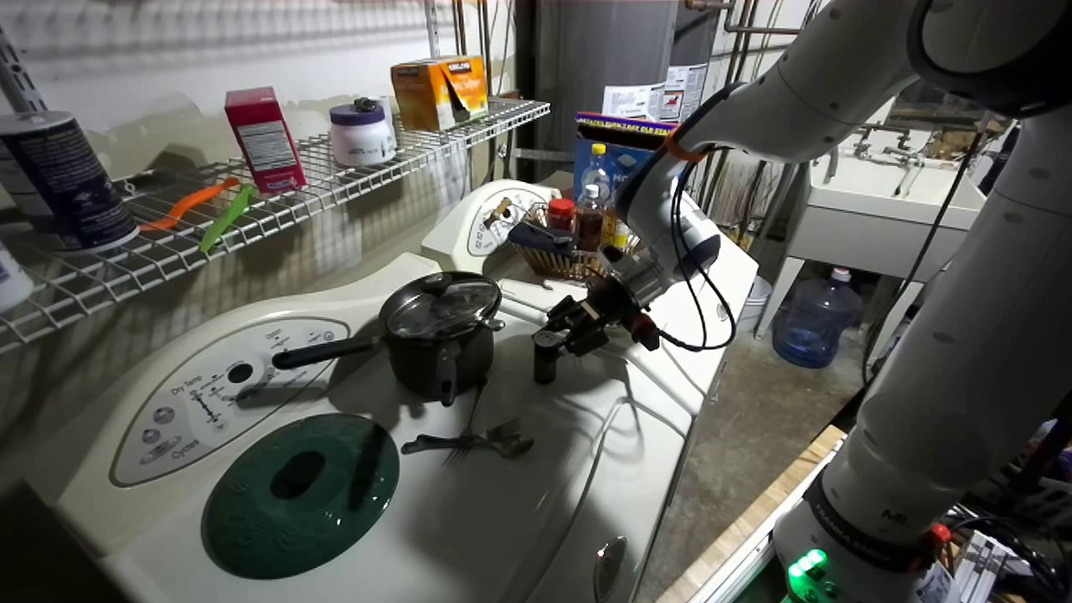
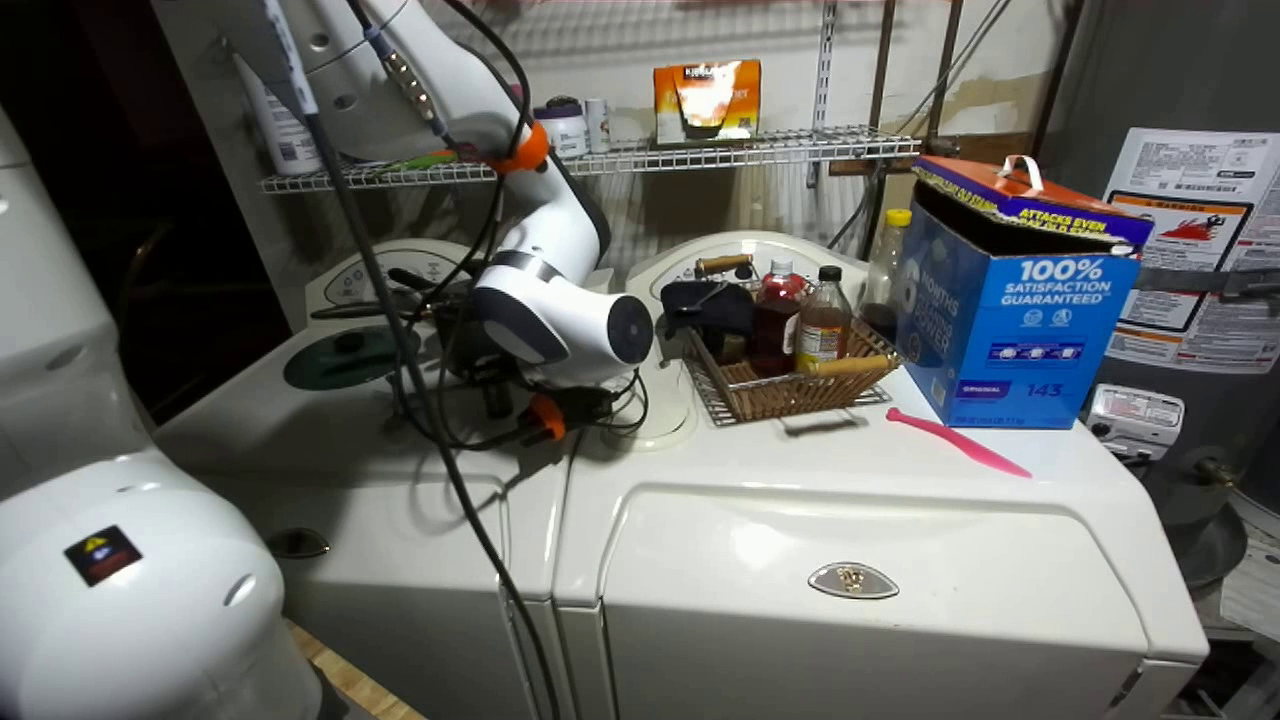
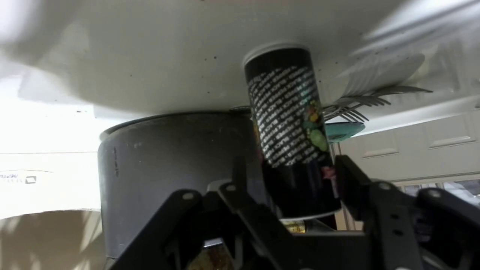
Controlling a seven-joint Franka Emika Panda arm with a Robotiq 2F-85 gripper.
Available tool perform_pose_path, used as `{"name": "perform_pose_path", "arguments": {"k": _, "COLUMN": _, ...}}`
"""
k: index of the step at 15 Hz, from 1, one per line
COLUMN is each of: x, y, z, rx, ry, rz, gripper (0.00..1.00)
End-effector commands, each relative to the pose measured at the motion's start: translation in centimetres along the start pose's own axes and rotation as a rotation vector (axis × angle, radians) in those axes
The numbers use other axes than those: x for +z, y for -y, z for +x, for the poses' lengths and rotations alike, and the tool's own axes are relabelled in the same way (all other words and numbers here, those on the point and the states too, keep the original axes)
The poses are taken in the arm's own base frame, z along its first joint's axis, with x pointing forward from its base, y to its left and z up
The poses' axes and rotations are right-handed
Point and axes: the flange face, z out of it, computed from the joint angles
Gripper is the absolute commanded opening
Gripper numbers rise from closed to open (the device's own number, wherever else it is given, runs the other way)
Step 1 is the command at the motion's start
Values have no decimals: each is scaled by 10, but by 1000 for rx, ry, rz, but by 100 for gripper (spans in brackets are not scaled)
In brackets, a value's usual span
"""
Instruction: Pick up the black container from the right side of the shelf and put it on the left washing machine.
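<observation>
The black container is a black pepper can with white print. It stands upright on or just above the white top of the left washing machine, the one with the round dark green piece. In the wrist view, which is upside down, the can is between the fingers of my gripper. The right-hand finger touches it or nearly does; a gap shows at the left-hand finger, so the gripper looks open. The gripper comes in from the side. The wire shelf is along the wall.
A black lidded pot stands close beside the can. Forks and a spoon lie in front of it. A basket with bottles, a blue box and a pink tool are on the right washer. Boxes and jars stand on the shelf.
</observation>
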Motion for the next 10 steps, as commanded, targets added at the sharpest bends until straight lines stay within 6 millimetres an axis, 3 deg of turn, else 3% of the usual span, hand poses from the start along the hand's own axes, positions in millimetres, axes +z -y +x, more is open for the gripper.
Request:
{"name": "perform_pose_path", "arguments": {"k": 1, "x": -5, "y": 3, "z": 14, "rx": -35, "ry": -5, "rz": -34, "gripper": 95}}
{"name": "perform_pose_path", "arguments": {"k": 3, "x": -10, "y": 10, "z": 22, "rx": -36, "ry": 6, "rz": -23, "gripper": 100}}
{"name": "perform_pose_path", "arguments": {"k": 7, "x": -23, "y": 24, "z": 35, "rx": 20, "ry": 74, "rz": -46, "gripper": 100}}
{"name": "perform_pose_path", "arguments": {"k": 10, "x": -37, "y": 36, "z": 43, "rx": 222, "ry": 48, "rz": -58, "gripper": 100}}
